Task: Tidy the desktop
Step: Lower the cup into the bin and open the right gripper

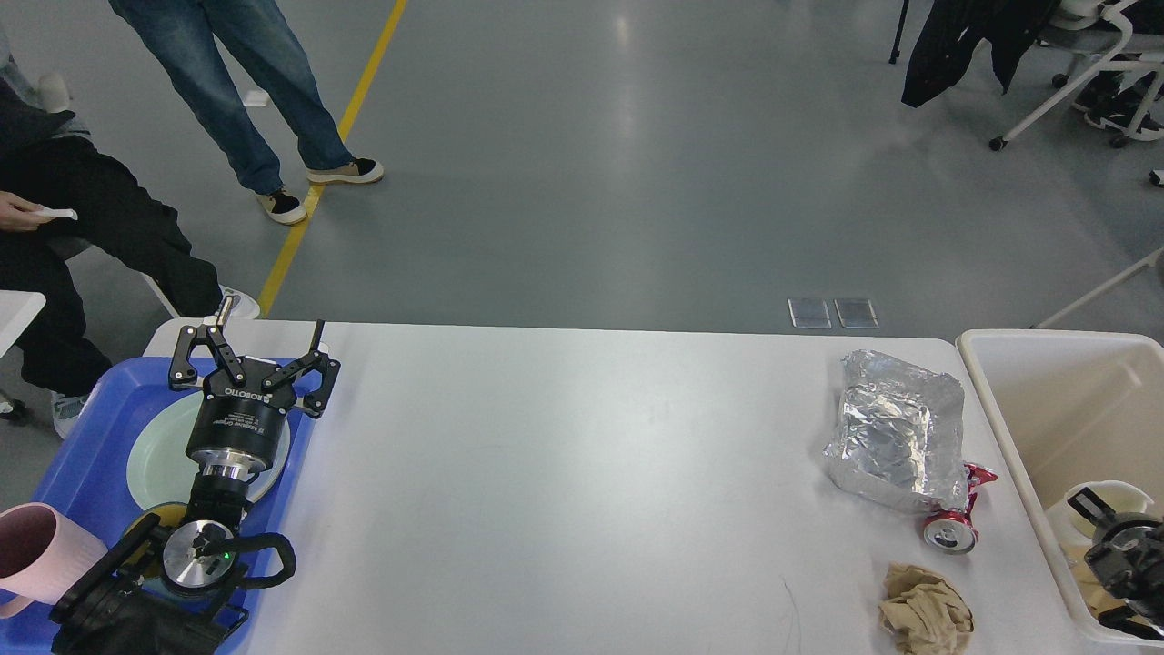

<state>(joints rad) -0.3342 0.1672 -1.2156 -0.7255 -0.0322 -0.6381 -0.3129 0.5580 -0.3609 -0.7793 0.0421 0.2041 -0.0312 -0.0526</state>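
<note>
The white desktop (564,473) carries a crumpled foil container (896,437), a crushed red can (955,526) and a wad of brown paper (926,611), all near its right end. My left gripper (253,357) hangs open over the blue tray (86,437) at the left end, above a pale plate (150,464). My right gripper (1096,514) is low inside the cream bin (987,400) at the right. One dark finger lies across the mouth of a white cup (1105,496), which stands at the gripper's tip. The other finger is near the bin's near rim.
A pink mug (41,555) stands at the tray's near left corner. Two people are beyond the table's far left corner, one seated (82,227) and one standing (264,91). Office chairs (1073,64) stand far back on the right.
</note>
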